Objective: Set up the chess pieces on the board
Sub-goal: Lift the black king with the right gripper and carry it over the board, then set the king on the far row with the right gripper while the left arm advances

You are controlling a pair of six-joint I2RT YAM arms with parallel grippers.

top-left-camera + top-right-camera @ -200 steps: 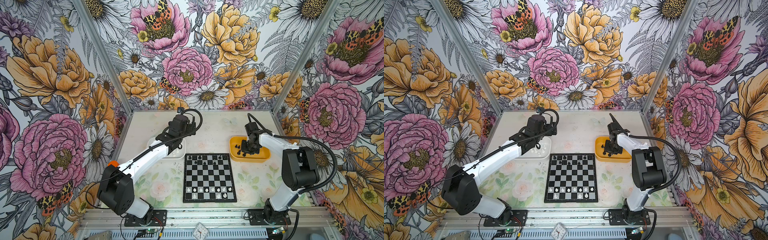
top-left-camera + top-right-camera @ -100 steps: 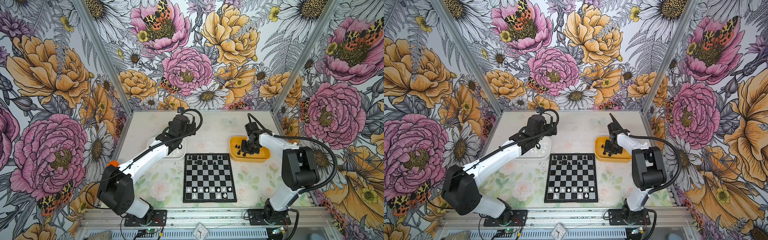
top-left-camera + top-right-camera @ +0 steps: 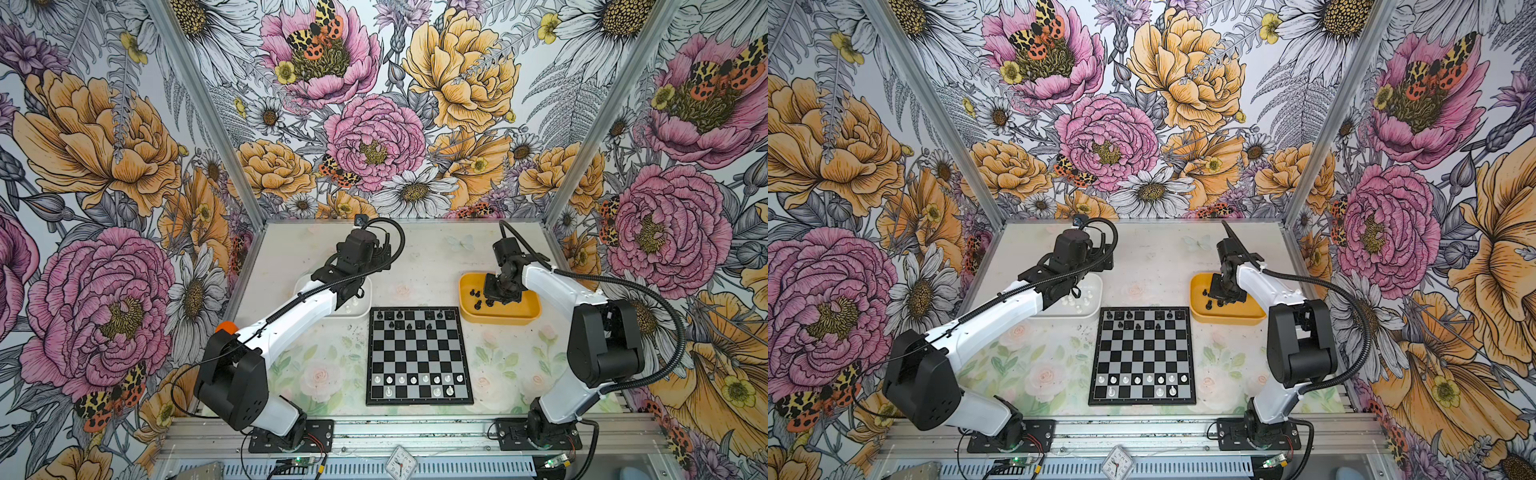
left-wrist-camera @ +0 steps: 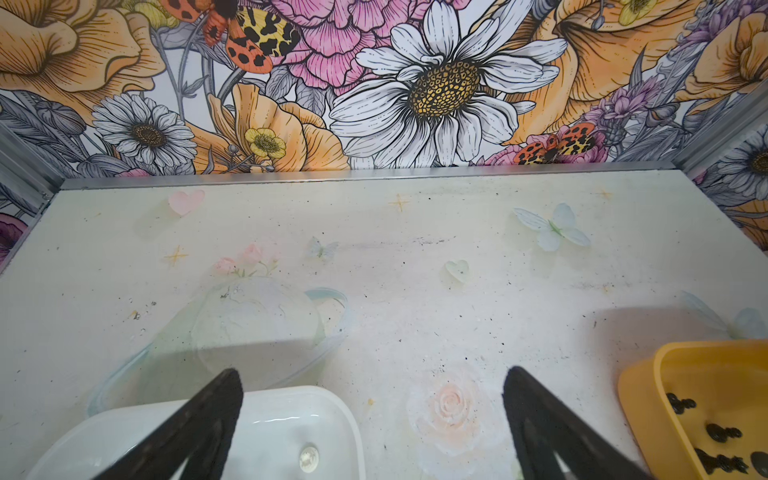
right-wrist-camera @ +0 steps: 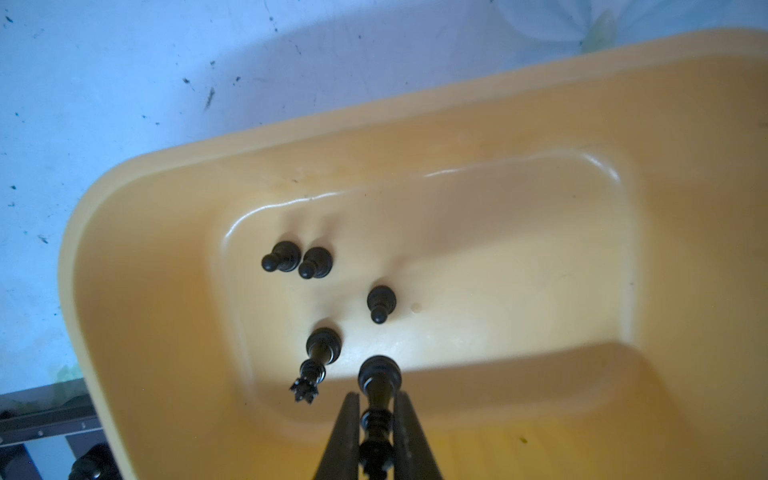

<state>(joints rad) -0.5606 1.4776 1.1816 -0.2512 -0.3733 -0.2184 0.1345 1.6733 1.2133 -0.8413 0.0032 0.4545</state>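
Now: the right gripper [image 5: 376, 397] is down inside the yellow tray [image 5: 166, 174], jaws pinched almost together on a tall black piece [image 5: 379, 374]. The piece's long axis runs in line with the fingers, its round base pointing away from the wrist and its head tucked back between them. I cannot tell if the base touches the tray floor.

A crowned black piece [image 5: 320, 357] stands upright just beside the held one. Three black pawns [image 5: 286, 259] stand upright a little further off, two of them touching.

In both top views the right arm rises from its near base, folds at the elbow, and its wrist pitches down over the tray.

The left gripper [image 4: 372, 374] hangs above the white tray [image 4: 291, 415], jaws spread wide and holding nothing. A pale piece [image 4: 307, 459] sits in that tray below it.

The board [image 3: 419, 355] lies between the two trays. It has black men on the two far rows and white men on the two near rows, with gaps in each.
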